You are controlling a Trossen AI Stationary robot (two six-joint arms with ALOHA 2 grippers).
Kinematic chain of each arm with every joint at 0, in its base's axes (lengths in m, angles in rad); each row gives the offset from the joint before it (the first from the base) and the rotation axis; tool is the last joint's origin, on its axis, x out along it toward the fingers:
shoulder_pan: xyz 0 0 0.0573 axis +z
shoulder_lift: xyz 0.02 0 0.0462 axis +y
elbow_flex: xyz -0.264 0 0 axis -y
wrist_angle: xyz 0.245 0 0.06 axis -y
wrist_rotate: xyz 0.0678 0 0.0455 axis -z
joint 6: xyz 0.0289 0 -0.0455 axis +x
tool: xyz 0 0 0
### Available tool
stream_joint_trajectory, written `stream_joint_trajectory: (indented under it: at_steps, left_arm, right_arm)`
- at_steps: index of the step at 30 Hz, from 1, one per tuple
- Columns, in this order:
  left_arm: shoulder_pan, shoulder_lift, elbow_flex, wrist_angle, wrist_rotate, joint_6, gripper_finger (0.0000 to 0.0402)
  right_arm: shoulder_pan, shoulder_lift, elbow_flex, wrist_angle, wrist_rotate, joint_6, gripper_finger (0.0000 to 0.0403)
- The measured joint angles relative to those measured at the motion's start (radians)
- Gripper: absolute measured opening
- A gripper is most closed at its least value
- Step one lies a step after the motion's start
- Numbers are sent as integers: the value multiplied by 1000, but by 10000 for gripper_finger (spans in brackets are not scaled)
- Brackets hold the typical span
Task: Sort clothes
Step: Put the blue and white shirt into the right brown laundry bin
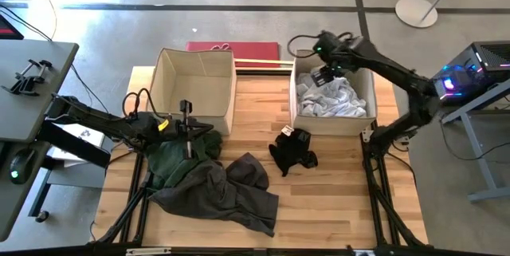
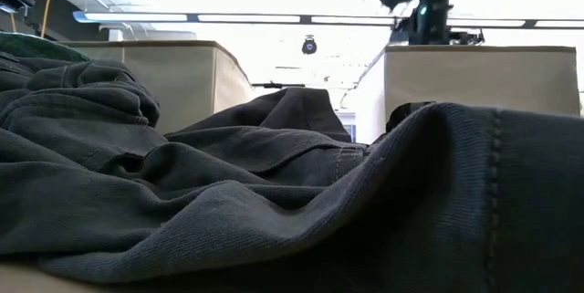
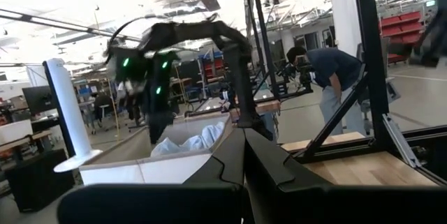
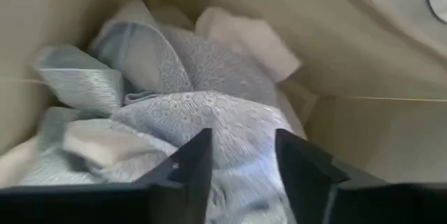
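Hovering over the right beige square fabric box [image 1: 368,88], the right gripper [image 4: 241,165] holds its fingers spread and empty above the white and light grey crumpled garments [image 1: 331,100]. The left gripper [image 1: 188,128] shows fingers pressed together above the dark green garment [image 1: 171,160], partly hidden under the charcoal grey garment [image 1: 227,196]; the small black garment [image 1: 293,151] lies apart.
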Motion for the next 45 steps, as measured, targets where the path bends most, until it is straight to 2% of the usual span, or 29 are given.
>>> stream_joint_trajectory:
  at_steps: [9, 13, 16, 21, 26, 31, 35, 39, 42, 45]
  left_arm:
    - [0, 0, 0, -6, 0, -26, 0]
    - [0, 0, 0, -11, 0, -29, 0]
    - [0, 0, 0, -13, 0, -50, 0]
    - [0, 0, 0, -26, 0, -52, 0]
    - [0, 0, 0, -29, 0, -52, 0]
    - [0, 0, 0, -31, 0, -51, 0]
    - [0, 0, 0, -32, 0, -51, 0]
    - [0, 0, 0, -39, 0, -51, 0]
    - [0, 0, 0, -49, 0, -51, 0]
    - [0, 0, 0, -58, 0, -51, 0]
  right_arm:
    - [7, 328, -1, -29, -38, -72, 30]
    - [31, 437, 7, -12, -54, -181, 5]
    - [52, 459, 7, -14, -19, -266, 4]
    - [77, 367, -3, -39, -5, -318, 7]
    - [90, 170, -2, -156, 5, -256, 16]
    - [90, -25, -1, -251, -29, -91, 84]
    - [90, -107, -12, -272, -81, 18, 153]
    - [101, -131, -117, -230, -101, 24, 189]
    - [92, -110, -260, -196, -81, 22, 193]
    - [58, -89, -417, -58, -85, -2, 187]
